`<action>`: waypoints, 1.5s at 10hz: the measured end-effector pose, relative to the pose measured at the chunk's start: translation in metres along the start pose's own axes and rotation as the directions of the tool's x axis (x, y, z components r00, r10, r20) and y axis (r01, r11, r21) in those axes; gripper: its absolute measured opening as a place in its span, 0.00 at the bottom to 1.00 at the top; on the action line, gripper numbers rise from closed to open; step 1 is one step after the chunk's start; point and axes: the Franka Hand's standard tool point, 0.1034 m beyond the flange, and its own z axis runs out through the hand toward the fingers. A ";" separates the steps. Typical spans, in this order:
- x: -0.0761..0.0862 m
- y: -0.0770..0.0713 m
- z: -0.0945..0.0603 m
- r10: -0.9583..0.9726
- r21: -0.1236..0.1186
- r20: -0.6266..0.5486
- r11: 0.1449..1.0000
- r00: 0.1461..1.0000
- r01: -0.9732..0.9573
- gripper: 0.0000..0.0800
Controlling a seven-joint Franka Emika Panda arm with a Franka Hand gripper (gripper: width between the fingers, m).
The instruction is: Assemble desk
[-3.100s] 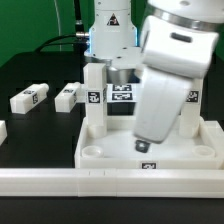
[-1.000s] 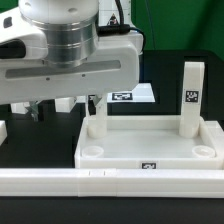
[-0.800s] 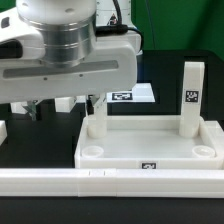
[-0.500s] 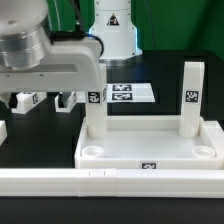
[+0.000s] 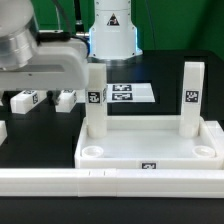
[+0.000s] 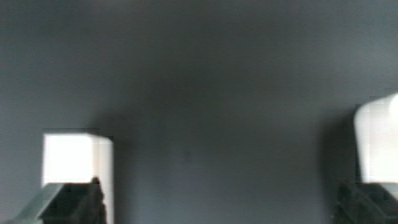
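White plastic tabletop (image 5: 150, 138) sits low-centre in the exterior view on the black counter (image 5: 45, 135). It has a left upright leg (image 5: 95, 105) and a right upright leg (image 5: 191, 95) in the far sockets, near sockets empty. A loose leg (image 5: 27, 100) and a second loose leg (image 5: 66, 99) lie mid-left under the arm (image 5: 40, 60). Jaws wide open, nothing btwn them. Imo: come straight down over one loose leg, grab mid-length, keep it square.

Bright exterior view; wrist view blurred, dim
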 end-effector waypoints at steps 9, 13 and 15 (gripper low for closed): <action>-0.046 0.023 0.043 0.224 0.190 0.173 0.948 0.959 -0.256 0.81; -0.065 0.003 0.062 0.278 0.288 0.244 0.894 0.929 -0.343 0.81; -0.066 0.002 0.063 0.275 0.288 0.254 0.894 0.927 -0.344 0.81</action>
